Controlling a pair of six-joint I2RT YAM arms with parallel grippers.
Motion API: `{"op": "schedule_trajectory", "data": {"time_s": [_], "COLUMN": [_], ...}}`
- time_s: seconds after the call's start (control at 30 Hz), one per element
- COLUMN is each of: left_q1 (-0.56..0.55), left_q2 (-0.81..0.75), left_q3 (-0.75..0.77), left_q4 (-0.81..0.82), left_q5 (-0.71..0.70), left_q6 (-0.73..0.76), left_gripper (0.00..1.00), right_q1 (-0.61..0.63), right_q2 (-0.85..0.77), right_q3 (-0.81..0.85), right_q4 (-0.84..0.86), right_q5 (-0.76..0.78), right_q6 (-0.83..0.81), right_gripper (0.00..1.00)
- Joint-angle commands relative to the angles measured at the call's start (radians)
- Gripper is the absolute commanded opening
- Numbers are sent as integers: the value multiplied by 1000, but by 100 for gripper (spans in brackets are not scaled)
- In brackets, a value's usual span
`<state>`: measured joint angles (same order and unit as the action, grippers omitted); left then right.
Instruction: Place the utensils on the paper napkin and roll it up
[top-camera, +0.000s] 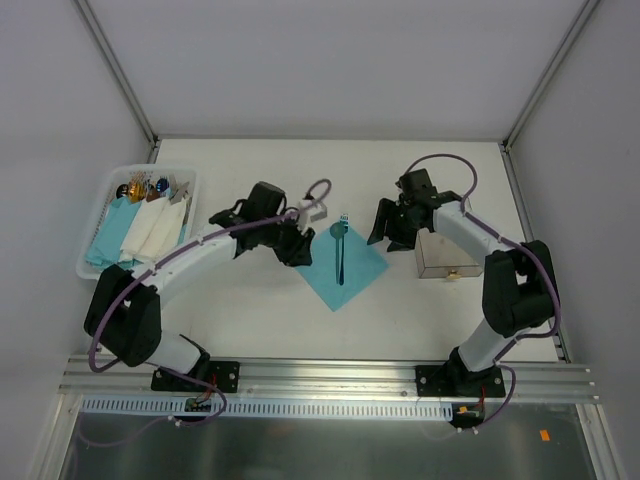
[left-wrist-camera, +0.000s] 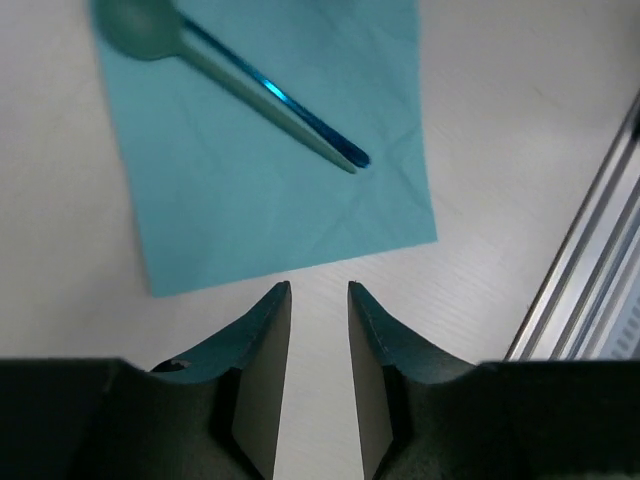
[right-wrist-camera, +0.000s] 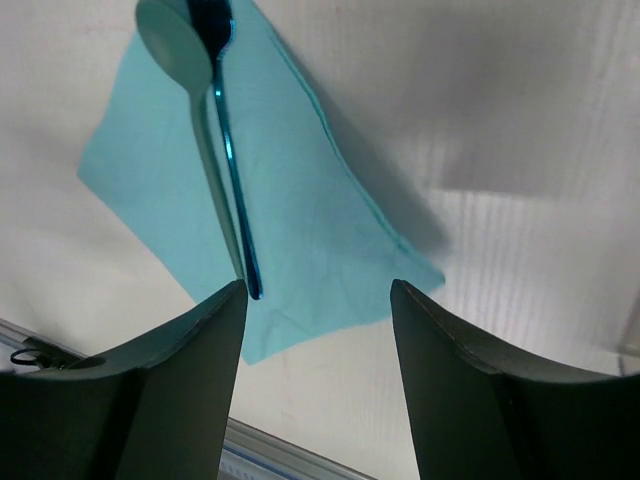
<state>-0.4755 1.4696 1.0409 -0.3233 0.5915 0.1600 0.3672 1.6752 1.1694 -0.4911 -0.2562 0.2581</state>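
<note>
**Two utensils on the napkin, both grippers empty beside it**

The teal paper napkin (top-camera: 342, 268) lies flat on the white table (top-camera: 250, 310), turned like a diamond, between the two arms. The utensils lie on it side by side, touching along their handles: a pale teal spoon (top-camera: 338, 233) and a darker blue utensil (top-camera: 343, 255) whose head is too small to identify.

The left gripper (top-camera: 298, 250) sits at the napkin's left corner. In its wrist view the fingers (left-wrist-camera: 268, 340) stand slightly parted, with bare table in the gap. The right gripper (top-camera: 385, 232) is off the right corner, its fingers (right-wrist-camera: 215, 340) spread wide around nothing.

A beige metal box (top-camera: 443, 258) stands just right of the right gripper, near the napkin but not touching it. At the far left, a white basket (top-camera: 150, 168) holds teal napkin bundles (top-camera: 112, 235), white bundles (top-camera: 150, 228) and some shiny bits (top-camera: 148, 186) at the back. An aluminium rail (top-camera: 330, 375) runs along the near edge.
</note>
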Motion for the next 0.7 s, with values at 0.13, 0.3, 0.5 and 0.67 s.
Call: {"op": "schedule_trajectory", "data": {"time_s": [0.13,0.3,0.5,0.67], "left_q1": [-377,-472,-540,-581], "left_q2": [-55,4,8,27], "left_q3": [-90,-110,-194,-261], "left_q4": [-79,-48,88,215], "left_q5": [-248,-243,-309,-354], "left_q6": [481,568,628,642], "left_gripper": [23,23,27,30], "right_q1": [-62,-73,-79,-80], "right_q2": [-121,-131,-126,-124], "right_q3": [-10,-7,-11,-13], "right_q4": [-61,-64,-63,-61], "right_q5": [41,-1,-21,-28], "right_q6": [-43,-39,-37,-36], "right_gripper": [62,62,61,61]}}
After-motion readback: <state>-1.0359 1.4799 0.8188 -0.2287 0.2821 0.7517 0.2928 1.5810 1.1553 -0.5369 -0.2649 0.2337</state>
